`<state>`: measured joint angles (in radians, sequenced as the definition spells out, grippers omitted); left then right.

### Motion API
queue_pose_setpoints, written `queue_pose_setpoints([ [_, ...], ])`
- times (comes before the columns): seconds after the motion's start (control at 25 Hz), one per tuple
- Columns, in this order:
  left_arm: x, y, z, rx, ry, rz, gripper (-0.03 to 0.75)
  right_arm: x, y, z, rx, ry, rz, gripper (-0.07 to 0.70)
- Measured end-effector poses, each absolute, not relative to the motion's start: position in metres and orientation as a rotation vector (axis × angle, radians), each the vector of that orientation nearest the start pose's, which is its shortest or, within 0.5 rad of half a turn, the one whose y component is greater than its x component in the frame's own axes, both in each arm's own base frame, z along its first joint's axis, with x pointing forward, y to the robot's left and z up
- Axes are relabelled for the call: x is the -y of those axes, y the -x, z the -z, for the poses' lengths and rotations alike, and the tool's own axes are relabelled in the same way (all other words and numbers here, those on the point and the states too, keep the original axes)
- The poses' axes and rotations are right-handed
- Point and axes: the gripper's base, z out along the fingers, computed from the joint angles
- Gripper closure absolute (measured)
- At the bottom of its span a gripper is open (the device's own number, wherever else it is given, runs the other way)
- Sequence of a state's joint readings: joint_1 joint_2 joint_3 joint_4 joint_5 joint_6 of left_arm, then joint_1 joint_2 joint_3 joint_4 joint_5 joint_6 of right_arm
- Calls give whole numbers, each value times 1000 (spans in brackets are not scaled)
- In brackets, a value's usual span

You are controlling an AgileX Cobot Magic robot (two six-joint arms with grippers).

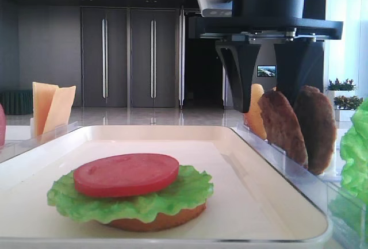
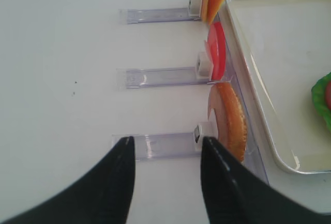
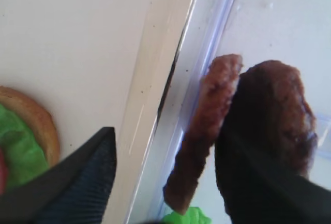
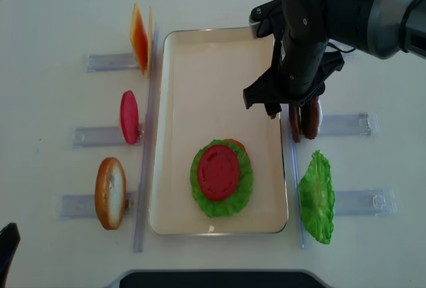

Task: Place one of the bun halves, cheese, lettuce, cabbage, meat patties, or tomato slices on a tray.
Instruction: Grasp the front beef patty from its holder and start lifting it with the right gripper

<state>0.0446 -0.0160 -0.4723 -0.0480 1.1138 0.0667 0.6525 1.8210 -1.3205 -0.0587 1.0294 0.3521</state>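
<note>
Your right gripper (image 1: 265,96) hangs directly over the meat patties (image 4: 303,120), which stand on edge in their clear rack (image 4: 346,124) just off the tray's (image 4: 174,135) 3 o'clock rim. In the right wrist view one finger sits on the tray side, the other at the gap between the patties, so only the near one lies between the jaws. The jaws are parted and nothing is clamped yet. The patties' flat faces run along the tray edge. Right arm is nearer; the left gripper (image 2: 166,154) waits, jaws apart, by the bun half (image 2: 230,120) at 9 o'clock. Patties: brown, grainy, round, bun-wide.
</note>
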Motion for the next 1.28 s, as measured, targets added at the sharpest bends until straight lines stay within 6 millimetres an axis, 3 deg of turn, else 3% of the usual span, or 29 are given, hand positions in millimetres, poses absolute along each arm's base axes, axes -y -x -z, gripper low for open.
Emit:
queue_pose_setpoints([
  [0.24, 4, 6, -265, -2108, -27, -9, 388, -212, -288, -216, -2953, 501, -2, 328],
  [0.48, 4, 6, -265, -2108, -27, -9, 388, -212, -288, -216, -2951, 503, 7, 366],
  [0.76, 4, 6, -265, -2108, -27, -9, 388, -211, -288, -216, -2955, 497, 13, 472],
  [1.28, 4, 6, -265, -2108, -27, -9, 388, -213, -287, -227, -2983, 481, 41, 485],
])
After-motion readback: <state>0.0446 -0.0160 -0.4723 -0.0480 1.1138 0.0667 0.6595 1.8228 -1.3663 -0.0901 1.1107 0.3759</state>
